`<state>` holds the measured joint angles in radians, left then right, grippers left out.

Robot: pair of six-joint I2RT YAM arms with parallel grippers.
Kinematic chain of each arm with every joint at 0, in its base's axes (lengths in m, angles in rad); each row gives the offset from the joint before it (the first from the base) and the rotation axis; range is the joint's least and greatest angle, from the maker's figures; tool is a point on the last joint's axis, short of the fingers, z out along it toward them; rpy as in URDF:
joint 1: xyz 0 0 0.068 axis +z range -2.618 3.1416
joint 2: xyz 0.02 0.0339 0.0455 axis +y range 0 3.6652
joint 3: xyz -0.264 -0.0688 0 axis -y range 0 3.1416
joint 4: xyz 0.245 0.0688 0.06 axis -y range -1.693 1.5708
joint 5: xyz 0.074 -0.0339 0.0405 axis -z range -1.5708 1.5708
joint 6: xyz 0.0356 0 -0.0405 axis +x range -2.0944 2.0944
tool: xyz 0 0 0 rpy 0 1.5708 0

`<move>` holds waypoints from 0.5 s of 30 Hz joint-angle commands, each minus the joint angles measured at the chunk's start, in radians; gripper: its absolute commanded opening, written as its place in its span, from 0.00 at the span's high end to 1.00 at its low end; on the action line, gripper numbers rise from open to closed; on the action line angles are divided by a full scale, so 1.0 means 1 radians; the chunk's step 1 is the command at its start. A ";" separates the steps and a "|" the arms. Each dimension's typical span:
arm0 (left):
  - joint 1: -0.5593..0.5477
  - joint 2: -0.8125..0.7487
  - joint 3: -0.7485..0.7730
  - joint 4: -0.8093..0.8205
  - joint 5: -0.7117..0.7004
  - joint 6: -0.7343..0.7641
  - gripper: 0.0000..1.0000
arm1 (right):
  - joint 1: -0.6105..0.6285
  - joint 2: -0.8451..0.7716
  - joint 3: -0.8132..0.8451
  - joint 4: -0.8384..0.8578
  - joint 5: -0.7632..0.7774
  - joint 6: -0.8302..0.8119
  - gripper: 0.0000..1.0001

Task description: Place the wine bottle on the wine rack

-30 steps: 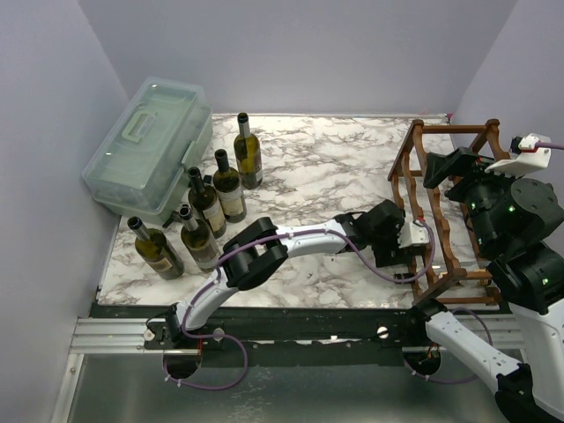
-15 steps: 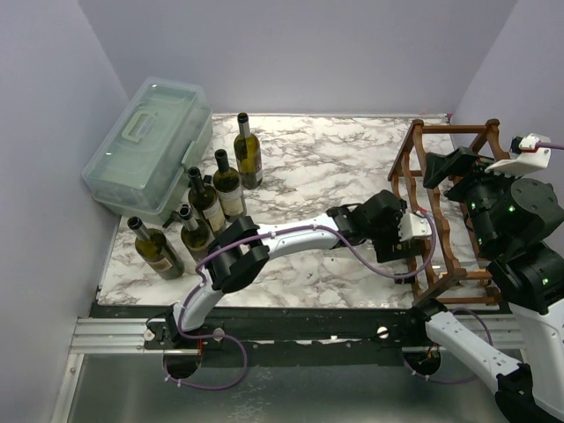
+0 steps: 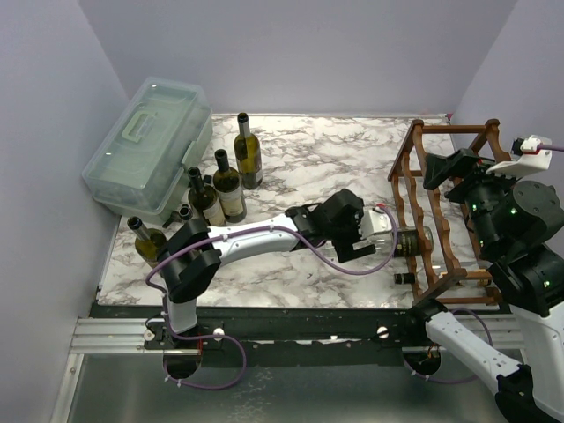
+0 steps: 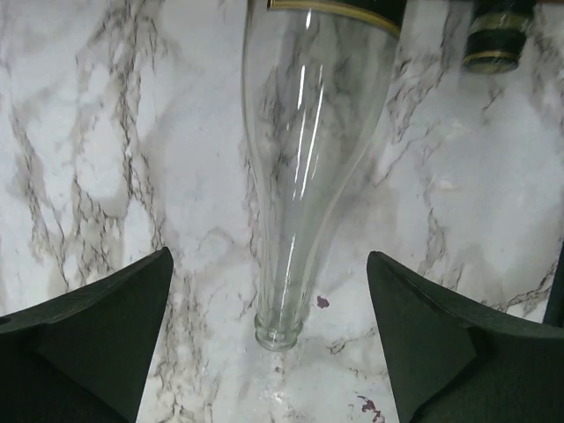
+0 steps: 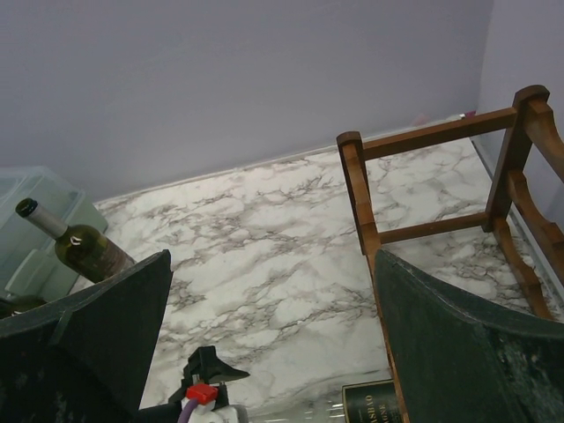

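Note:
The reddish-brown wooden wine rack [image 3: 448, 130] stands at the table's right; its corner shows in the right wrist view [image 5: 423, 137]. A clear glass wine bottle [image 3: 404, 240] lies in it, neck pointing left. In the left wrist view its neck and mouth [image 4: 280, 326] lie between the jaws without touching them. My left gripper [image 3: 370, 236] is open around the neck end, also seen in its wrist view [image 4: 269, 264]. My right gripper [image 3: 445, 167] hangs open and empty above the rack, also seen in its wrist view [image 5: 273, 264].
A second bottle's dark cap [image 3: 404, 278] sticks out of the rack's lower tier, also in the left wrist view [image 4: 492, 40]. Several green bottles [image 3: 229, 187] stand at the left next to a translucent lidded box [image 3: 150, 141].
My left gripper has drawn back leftward from the rack. The clear bottle has stayed behind in the rack. The right arm has not moved.

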<state>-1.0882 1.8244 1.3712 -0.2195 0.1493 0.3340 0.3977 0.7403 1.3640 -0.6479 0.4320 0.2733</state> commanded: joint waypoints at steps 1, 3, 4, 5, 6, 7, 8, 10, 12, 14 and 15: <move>0.015 0.006 -0.096 0.080 -0.100 -0.033 0.10 | -0.003 -0.010 -0.005 -0.003 -0.017 0.004 0.00; 0.022 0.017 -0.127 0.140 -0.109 -0.042 0.12 | -0.003 -0.008 0.003 -0.011 -0.012 0.004 0.00; 0.024 0.025 -0.137 0.162 -0.108 -0.042 0.13 | -0.004 -0.007 0.007 -0.014 -0.011 0.002 0.00; 0.026 0.032 -0.145 0.181 -0.104 -0.042 0.15 | -0.004 -0.008 0.009 -0.016 -0.011 0.002 0.00; 0.026 0.040 -0.152 0.197 -0.100 -0.042 0.17 | -0.003 -0.008 0.011 -0.017 -0.009 0.001 0.00; 0.027 0.046 -0.157 0.208 -0.100 -0.042 0.19 | -0.004 -0.008 0.013 -0.019 -0.006 0.001 0.00; 0.027 0.050 -0.164 0.215 -0.102 -0.044 0.20 | -0.003 -0.006 0.017 -0.022 -0.005 0.000 0.00; 0.027 0.052 -0.185 0.243 -0.105 -0.043 0.26 | -0.003 -0.005 0.026 -0.030 -0.002 0.003 0.00; 0.027 0.049 -0.207 0.261 -0.105 -0.043 0.31 | -0.004 -0.006 0.029 -0.032 -0.004 0.007 0.00; 0.027 0.049 -0.224 0.270 -0.116 -0.041 0.35 | -0.004 -0.010 0.028 -0.028 -0.006 0.010 0.00; 0.027 0.049 -0.229 0.271 -0.119 -0.040 0.36 | -0.004 -0.013 0.026 -0.028 -0.007 0.012 0.00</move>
<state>-1.0615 1.8683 1.1740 -0.0193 0.0582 0.2985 0.3977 0.7383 1.3685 -0.6533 0.4316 0.2733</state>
